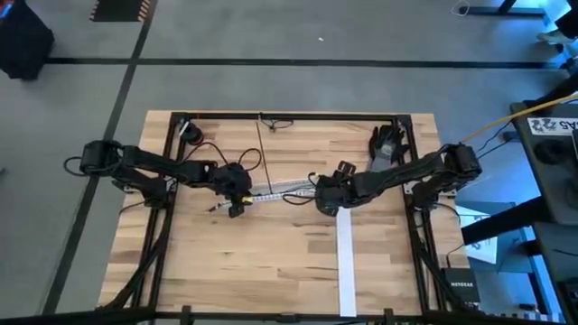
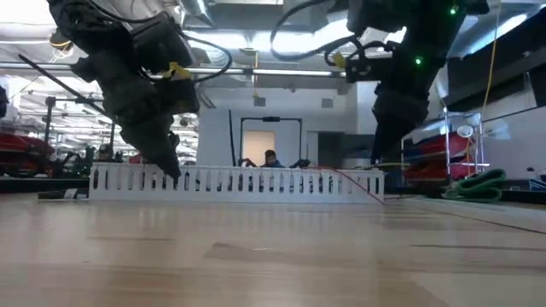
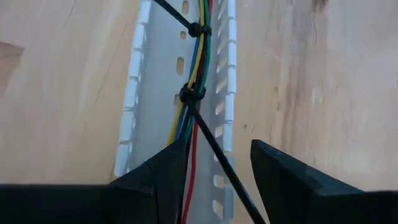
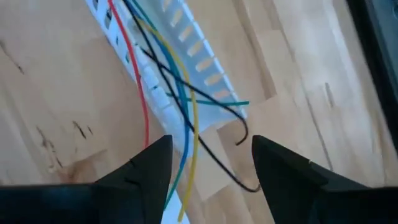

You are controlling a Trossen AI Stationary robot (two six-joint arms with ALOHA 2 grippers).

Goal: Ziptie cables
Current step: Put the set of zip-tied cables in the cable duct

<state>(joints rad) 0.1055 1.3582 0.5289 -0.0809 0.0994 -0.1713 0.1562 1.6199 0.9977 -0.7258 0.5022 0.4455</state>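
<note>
The cables (image 3: pixel 194 93) lie along a slotted white duct (image 1: pixel 275 191) at the centre of the high view, on the bench (image 1: pixel 271 262). Two ties (image 3: pixel 191 94) already cinch them. The left pincer (image 3: pixel 214 171) is open over the duct, a tie's tail running between its fingers. The right pincer (image 4: pixel 211 165) is open too, above the loose, splayed ends. Risks: the left fingers may close on wire instead of the tail, or a pull may drag the light duct; the right end may stay unbundled.
</note>
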